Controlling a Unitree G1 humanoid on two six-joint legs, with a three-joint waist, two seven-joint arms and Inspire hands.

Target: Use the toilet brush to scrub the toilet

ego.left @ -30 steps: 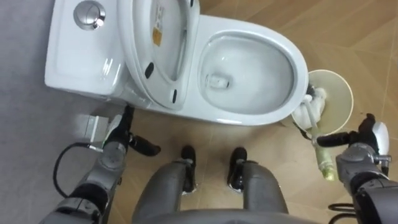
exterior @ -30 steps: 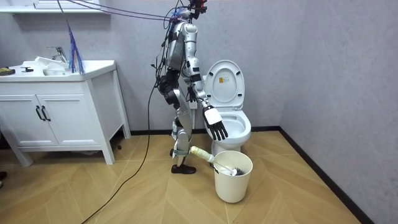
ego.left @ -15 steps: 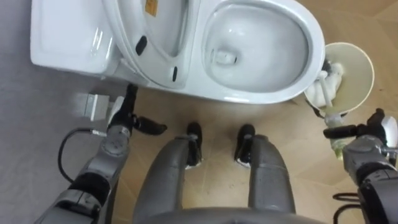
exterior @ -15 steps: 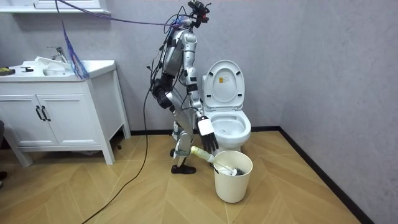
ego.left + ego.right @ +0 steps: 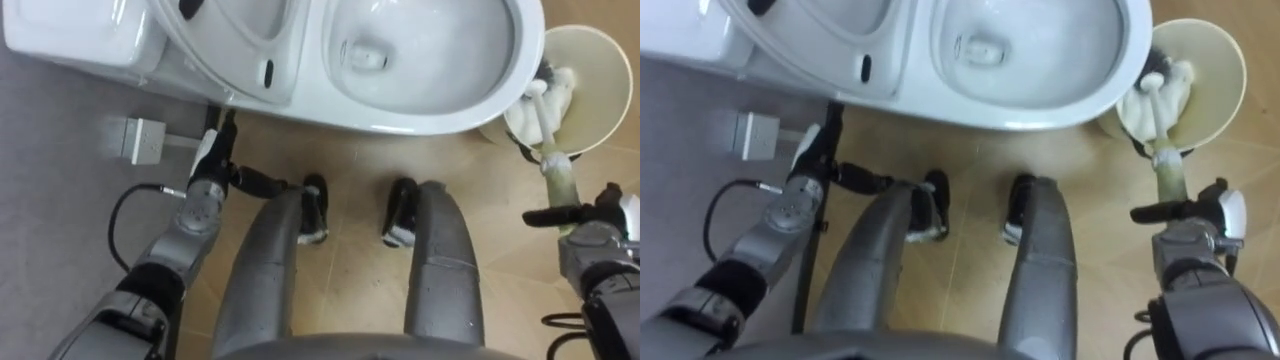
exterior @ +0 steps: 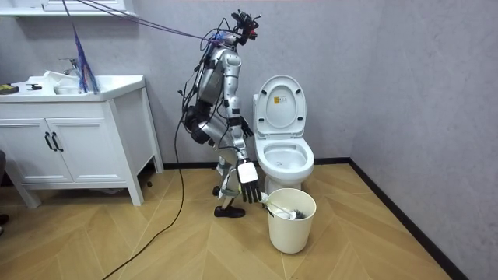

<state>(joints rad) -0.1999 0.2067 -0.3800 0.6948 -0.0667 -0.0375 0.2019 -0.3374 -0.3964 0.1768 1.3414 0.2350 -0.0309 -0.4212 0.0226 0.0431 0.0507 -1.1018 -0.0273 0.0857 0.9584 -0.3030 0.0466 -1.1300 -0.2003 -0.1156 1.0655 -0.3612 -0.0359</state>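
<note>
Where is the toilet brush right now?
Upper right of the left eye view: the toilet brush sits head-down in the bucket beside the toilet bowl, handle slanting toward the right robot hand.

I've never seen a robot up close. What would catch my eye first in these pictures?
First the white toilet, lid up and bowl open, with the robot bent over right in front of it. On the robot's right a cream bucket holds a toilet brush. The right robot hand hangs open close to the end of the brush's handle.
</note>
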